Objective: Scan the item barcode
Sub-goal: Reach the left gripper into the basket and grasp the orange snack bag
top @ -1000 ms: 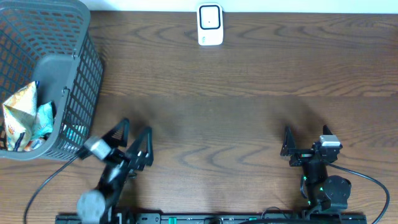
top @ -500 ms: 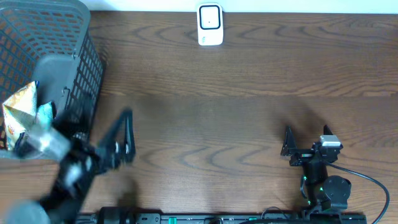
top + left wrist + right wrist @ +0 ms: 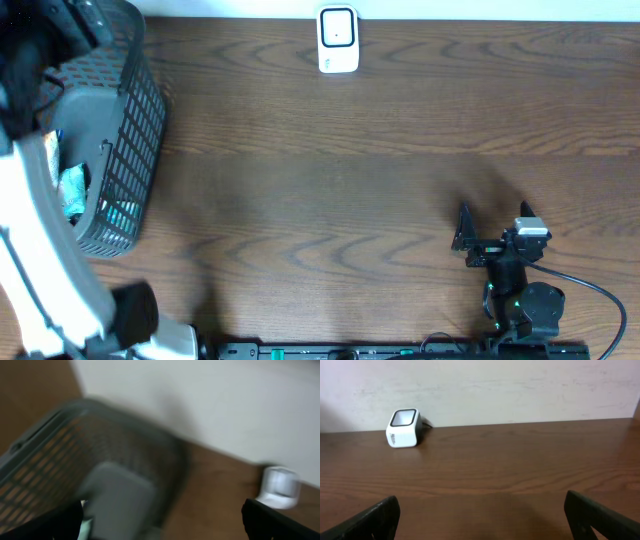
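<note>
While left claw (image 3: 160, 510) hangs released above grey plastic mesh basket (image 3: 140, 130), centre on teal packet (image 3: 72, 190) before descending

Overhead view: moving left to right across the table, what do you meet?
Gray basket → white barcode scanner at the far edge → right gripper, open, near the front edge. The left arm overlaps the basket, so it is left out.
</note>
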Motion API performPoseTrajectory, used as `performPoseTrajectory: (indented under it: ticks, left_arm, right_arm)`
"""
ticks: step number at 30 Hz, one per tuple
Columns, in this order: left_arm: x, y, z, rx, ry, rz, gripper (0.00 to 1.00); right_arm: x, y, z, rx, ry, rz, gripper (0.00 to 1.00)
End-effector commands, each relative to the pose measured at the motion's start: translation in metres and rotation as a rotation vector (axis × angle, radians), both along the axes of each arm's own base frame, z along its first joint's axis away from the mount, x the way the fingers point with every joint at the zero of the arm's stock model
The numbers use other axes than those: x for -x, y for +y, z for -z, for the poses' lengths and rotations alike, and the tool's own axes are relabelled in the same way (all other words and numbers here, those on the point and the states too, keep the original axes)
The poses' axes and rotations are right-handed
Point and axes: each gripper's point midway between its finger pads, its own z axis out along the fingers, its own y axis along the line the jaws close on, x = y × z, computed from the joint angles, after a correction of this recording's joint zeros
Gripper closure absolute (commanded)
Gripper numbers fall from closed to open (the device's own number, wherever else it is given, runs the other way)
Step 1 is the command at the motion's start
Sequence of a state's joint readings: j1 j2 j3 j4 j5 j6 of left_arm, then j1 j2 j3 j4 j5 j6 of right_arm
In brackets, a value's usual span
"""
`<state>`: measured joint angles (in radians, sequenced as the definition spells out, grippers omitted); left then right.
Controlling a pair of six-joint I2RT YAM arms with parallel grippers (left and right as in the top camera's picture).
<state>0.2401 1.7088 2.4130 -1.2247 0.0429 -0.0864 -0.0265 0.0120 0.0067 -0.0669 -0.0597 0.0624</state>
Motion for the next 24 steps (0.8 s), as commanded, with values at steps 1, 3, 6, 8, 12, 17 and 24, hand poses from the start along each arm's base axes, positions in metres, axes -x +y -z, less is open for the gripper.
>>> performPoseTrajectory:
  ticks: [1,3,6,8,12,17,24]
  left_arm:
    - [-0.006,0.027,0.026,-0.043,0.105,-0.071,0.0]
    - [0.0,0.032,0.05,-0.022,0.203,-0.083,0.0]
    - [0.005,0.062,0.071,-0.09,0.301,-0.186,0.0]
    - [0.018,0.093,0.085,-0.144,0.385,-0.314,0.0]
    - [0.037,0.13,0.117,-0.125,0.526,-0.42,0.0]
    - [0.057,0.161,0.154,-0.055,0.656,-0.489,0.0]
    - [0.074,0.163,0.217,0.053,0.857,-0.439,0.0]
  right_arm:
    - [0.0,0.002,0.0,0.012,-0.002,-0.008,0.01]
    - [0.0,0.002,0.0,0.012,-0.001,-0.008,0.01]
    - [0.0,0.002,0.0,0.012,-0.001,-0.008,0.01]
    - [0.0,0.002,0.0,0.012,-0.001,-0.008,0.01]
    - [0.0,0.002,0.0,0.012,-0.001,-0.008,0.01]
    - [0.0,0.002,0.0,0.012,-0.002,-0.008,0.01]
    - [0.0,0.002,0.0,0.012,-0.002,-0.008,0.01]
